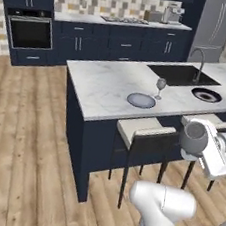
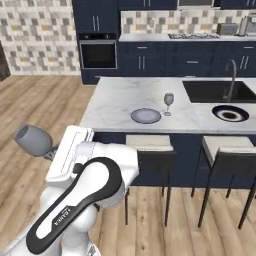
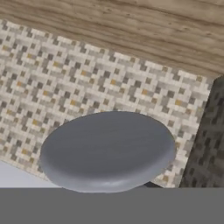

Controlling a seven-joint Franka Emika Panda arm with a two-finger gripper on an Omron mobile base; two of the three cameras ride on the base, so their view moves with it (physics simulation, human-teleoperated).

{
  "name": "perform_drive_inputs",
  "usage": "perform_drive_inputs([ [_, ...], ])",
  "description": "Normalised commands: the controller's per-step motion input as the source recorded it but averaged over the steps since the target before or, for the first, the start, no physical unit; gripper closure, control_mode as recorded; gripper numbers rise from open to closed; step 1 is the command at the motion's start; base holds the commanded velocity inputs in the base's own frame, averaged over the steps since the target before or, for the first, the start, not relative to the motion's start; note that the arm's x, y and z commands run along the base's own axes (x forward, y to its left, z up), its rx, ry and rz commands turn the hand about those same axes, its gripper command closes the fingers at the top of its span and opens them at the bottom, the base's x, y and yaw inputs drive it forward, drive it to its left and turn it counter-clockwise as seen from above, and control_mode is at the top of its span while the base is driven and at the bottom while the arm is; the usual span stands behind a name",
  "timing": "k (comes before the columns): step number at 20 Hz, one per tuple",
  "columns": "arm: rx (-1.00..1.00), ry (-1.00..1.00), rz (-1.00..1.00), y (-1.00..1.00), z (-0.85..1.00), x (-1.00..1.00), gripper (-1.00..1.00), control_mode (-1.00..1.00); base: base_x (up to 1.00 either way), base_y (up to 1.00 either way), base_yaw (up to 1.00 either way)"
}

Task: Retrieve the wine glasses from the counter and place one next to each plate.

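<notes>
Carrying a wine glass [image 2: 34,140] out to the side, bowl [image 1: 194,137] jutting past the bent white arm, claw [image 2: 52,154] closed on the stem below it. Looming in the hand view, the grey bowl's rounded side [image 3: 107,149], against tile wall and wood floor. Farther off, on the marble island [image 1: 103,91], standing upright, a second wine glass [image 1: 160,87] just beside the pale blue-grey plate [image 1: 141,100]; navy-ringed plate [image 1: 206,95] near the sink [image 1: 183,75], well apart from both glasses.
</notes>
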Motion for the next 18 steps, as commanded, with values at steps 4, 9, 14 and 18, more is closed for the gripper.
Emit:
perform_drive_inputs([
  [4, 0.0, 0.0, 0.0, 0.0, 0.0, 0.0, 1.0, 1.0, 0.28, -1.0, 0.14],
  [9, 0.0, 0.0, 0.0, 0.0, 0.0, 0.0, 1.0, 1.0, 0.58, -1.0, 0.13],
  [14, 0.0, 0.0, 0.0, 0.0, 0.0, 0.0, 1.0, 1.0, 0.38, -1.0, 0.18],
  [18, 0.0, 0.0, 0.0, 0.0, 0.0, 0.0, 1.0, 1.0, 0.5, -1.0, 0.18],
])
